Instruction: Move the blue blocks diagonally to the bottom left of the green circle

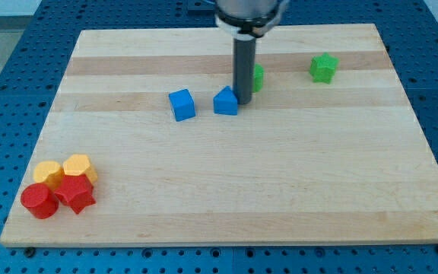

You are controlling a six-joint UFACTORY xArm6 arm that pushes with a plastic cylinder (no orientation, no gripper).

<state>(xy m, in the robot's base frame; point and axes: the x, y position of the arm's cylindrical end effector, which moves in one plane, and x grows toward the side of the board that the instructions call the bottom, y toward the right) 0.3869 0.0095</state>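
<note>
Two blue blocks lie near the middle top of the wooden board (226,183): a blue cube (182,104) on the left and a blue triangular block (225,101) to its right. My tip (244,102) stands at the right edge of the triangular block, touching or nearly touching it. The green circle (258,77) sits just behind the rod, up and to the right of the tip, and the rod hides most of it. Both blue blocks lie to the left of and slightly below the green circle.
A green star block (323,68) sits at the top right. At the bottom left is a cluster: a yellow block (49,172), a yellow hexagon (77,166), a red cylinder (39,201) and a red star (75,193).
</note>
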